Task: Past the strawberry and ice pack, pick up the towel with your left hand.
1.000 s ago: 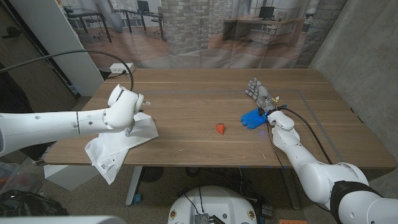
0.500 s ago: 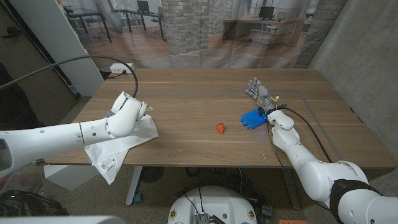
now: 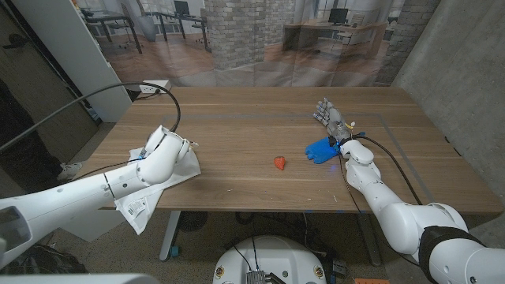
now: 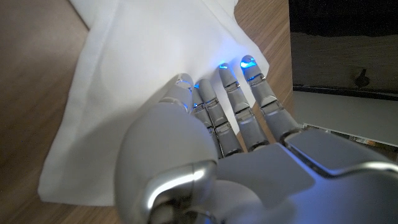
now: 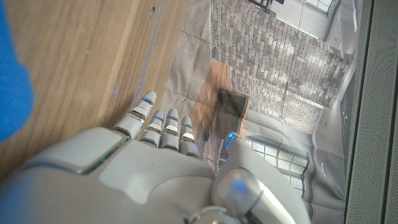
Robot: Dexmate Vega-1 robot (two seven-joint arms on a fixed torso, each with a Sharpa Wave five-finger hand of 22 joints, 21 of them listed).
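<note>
An office — desks (image 3: 319,30) with monitors (image 3: 338,14) (brick pillars (image 3: 229,28) between).

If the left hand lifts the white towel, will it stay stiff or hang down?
The towel will probably hang limp: it lies creased, with one corner drooping over the table edge. It looks thin, so likely light. The left hand is curling its fingers closed on the cloth, so it may slide or bunch.
</note>
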